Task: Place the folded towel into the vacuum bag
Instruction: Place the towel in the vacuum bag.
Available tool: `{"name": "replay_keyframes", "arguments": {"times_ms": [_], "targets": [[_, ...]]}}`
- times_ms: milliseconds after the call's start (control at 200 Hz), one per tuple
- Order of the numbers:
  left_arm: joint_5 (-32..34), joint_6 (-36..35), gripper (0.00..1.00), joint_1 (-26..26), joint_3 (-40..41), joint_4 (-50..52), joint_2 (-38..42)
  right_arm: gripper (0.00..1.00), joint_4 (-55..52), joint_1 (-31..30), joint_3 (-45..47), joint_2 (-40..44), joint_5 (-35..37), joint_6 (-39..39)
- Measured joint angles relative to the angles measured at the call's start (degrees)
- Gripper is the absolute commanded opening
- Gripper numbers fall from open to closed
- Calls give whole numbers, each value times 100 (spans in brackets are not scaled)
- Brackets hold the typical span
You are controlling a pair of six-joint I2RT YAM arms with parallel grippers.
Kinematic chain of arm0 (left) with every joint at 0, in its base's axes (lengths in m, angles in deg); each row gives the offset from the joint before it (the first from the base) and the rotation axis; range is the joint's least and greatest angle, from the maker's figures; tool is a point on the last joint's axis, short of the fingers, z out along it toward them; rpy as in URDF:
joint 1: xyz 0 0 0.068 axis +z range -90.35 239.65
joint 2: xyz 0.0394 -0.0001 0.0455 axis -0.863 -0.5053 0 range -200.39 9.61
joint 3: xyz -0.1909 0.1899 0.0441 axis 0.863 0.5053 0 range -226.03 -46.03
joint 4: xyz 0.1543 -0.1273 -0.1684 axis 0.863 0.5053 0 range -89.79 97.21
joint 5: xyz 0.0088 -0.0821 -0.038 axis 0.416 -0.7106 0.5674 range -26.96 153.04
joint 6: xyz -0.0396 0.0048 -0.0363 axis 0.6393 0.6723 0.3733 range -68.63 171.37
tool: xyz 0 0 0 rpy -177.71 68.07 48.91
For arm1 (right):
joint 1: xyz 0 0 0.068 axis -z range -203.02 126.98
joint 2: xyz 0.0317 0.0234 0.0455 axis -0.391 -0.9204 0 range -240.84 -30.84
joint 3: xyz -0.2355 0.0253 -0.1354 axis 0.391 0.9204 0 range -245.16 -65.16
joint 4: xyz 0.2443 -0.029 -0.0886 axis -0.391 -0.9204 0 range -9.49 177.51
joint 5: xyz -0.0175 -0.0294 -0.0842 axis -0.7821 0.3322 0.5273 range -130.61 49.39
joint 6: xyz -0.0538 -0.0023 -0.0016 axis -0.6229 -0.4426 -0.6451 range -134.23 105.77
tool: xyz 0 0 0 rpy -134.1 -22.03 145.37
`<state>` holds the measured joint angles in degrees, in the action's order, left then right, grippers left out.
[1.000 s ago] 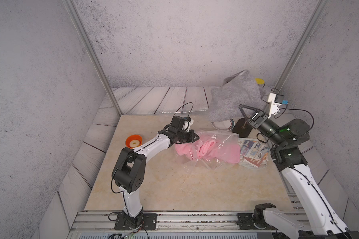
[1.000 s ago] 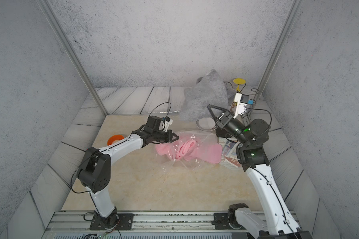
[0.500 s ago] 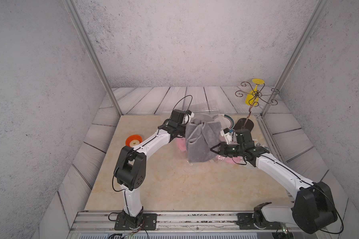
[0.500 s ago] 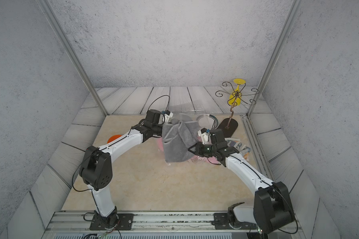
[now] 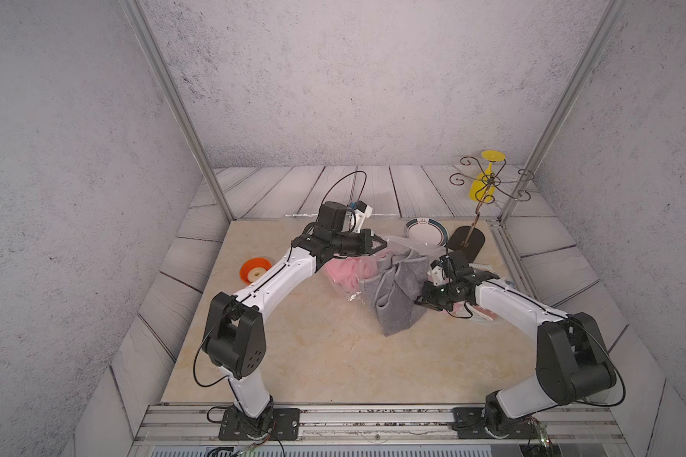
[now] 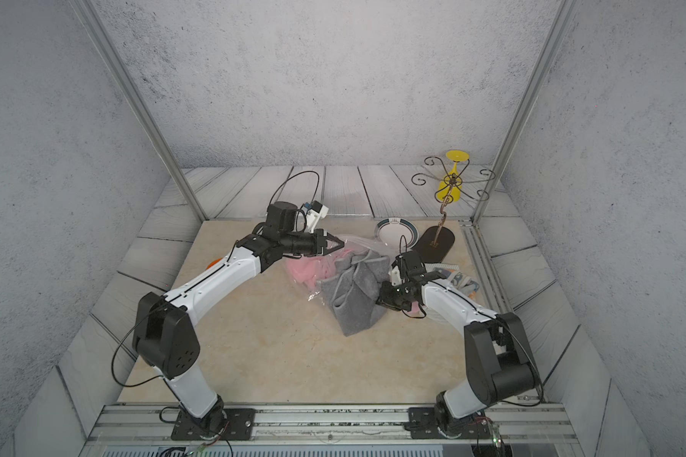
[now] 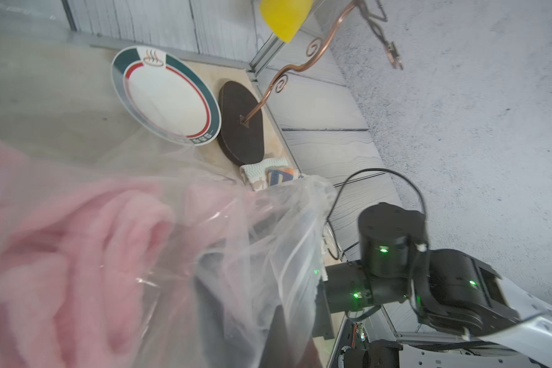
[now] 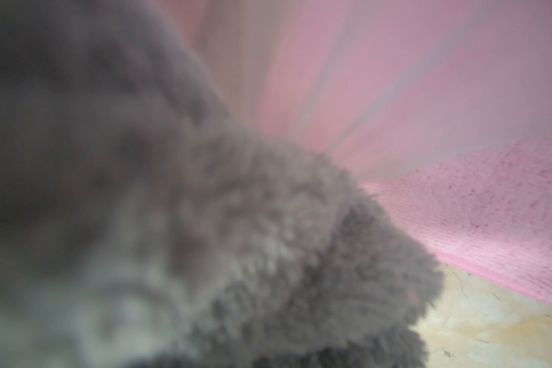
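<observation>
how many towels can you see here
3: grey towel in the right gripper, pink towel inside the vacuum bag, patterned towel beside the dark stand base. More may be hidden.

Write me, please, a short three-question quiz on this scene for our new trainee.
1. True or false: the grey towel lies fully inside the vacuum bag.
2. What does the left gripper pinch? A. plate B. vacuum bag C. orange bowl
3. What colour is the cloth already inside the bag?

Key: 1 false, since most of it lies outside on the table; 2 B; 3 pink.
</observation>
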<state>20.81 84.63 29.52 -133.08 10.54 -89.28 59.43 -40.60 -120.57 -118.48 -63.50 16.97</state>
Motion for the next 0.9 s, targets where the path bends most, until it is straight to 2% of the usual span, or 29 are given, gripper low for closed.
{"name": "replay_keyframes", "arguments": {"times_ms": [175,340,475,621,751,901], "targets": [[0,-271,0,-26,0,122,83,0,-181,4,-192,-55,-13,-42],[149,-721,0,-160,118,293,109,0,-11,175,-192,63,-629,234],[269,-970,0,-243,570,321,247,0,728,511,-149,354,-1340,1043],[369,-1161,0,-271,938,343,315,0,2365,785,273,505,-1912,2446],[341,-1274,0,-291,1058,413,319,0,3703,848,828,505,-1956,3530],[0,-1344,0,-289,1036,498,328,0,4419,837,1147,540,-1576,4041]]}}
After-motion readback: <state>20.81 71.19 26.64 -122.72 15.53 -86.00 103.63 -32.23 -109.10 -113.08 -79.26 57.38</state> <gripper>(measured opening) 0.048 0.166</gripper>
